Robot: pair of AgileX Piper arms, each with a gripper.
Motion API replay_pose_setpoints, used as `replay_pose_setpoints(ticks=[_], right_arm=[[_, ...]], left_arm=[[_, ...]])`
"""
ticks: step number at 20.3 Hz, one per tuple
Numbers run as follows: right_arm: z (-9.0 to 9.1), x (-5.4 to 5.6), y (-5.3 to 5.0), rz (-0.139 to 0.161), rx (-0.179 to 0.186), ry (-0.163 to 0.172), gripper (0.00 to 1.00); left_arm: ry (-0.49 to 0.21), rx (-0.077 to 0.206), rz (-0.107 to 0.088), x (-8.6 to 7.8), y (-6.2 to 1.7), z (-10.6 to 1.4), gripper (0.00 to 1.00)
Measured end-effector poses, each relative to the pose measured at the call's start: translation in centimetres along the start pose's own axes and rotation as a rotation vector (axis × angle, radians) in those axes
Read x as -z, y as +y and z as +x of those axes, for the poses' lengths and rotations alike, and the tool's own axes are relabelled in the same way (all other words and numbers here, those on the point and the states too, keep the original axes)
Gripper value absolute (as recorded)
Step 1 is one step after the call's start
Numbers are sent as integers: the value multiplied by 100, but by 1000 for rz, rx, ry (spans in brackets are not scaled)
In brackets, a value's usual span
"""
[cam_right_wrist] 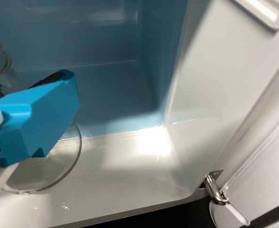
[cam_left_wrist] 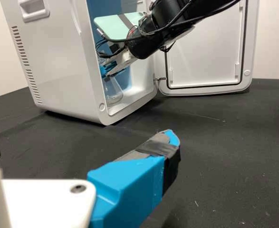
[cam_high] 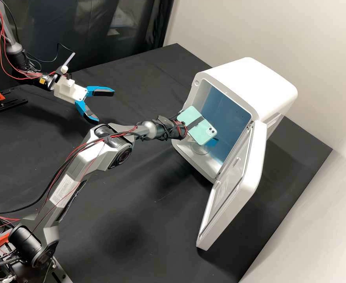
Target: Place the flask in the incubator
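Observation:
The white incubator (cam_high: 259,86) stands at the right of the bench with its door (cam_high: 231,196) swung open and a blue interior. The clear glass flask (cam_right_wrist: 39,166) stands upright on the incubator floor (cam_right_wrist: 144,171); from the left wrist view the flask (cam_left_wrist: 112,90) sits just inside the opening. My right gripper (cam_left_wrist: 111,66) is inside the chamber, shut around the flask's neck, one blue finger (cam_right_wrist: 39,114) crossing in front of the glass. My left gripper (cam_high: 103,105) hangs open above the bench at the far left, well away from the incubator, with nothing between its fingers (cam_left_wrist: 144,166).
A green phone (cam_high: 198,125) is strapped on the right wrist at the incubator's mouth. The open door's hinge (cam_right_wrist: 215,190) is close to the right arm. Bare black bench (cam_high: 149,204) lies between the arms and in front of the incubator.

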Motion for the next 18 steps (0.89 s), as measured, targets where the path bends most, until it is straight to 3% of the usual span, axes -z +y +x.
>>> replay_pose_setpoints(ticks=[3,6,7,18], right_arm=[[32,-33,5,2,-2,-7,0],[49,-55,9,3,-1,-10,0],[49,-54,8,5,0,-8,100],[86,-110,-49,2,9,-25,100]], left_arm=[[0,0,26,0,0,0,100],[12,-2,34,24,4,-4,100],[15,-2,34,32,5,-6,100],[41,5,28,90,-12,-10,100]])
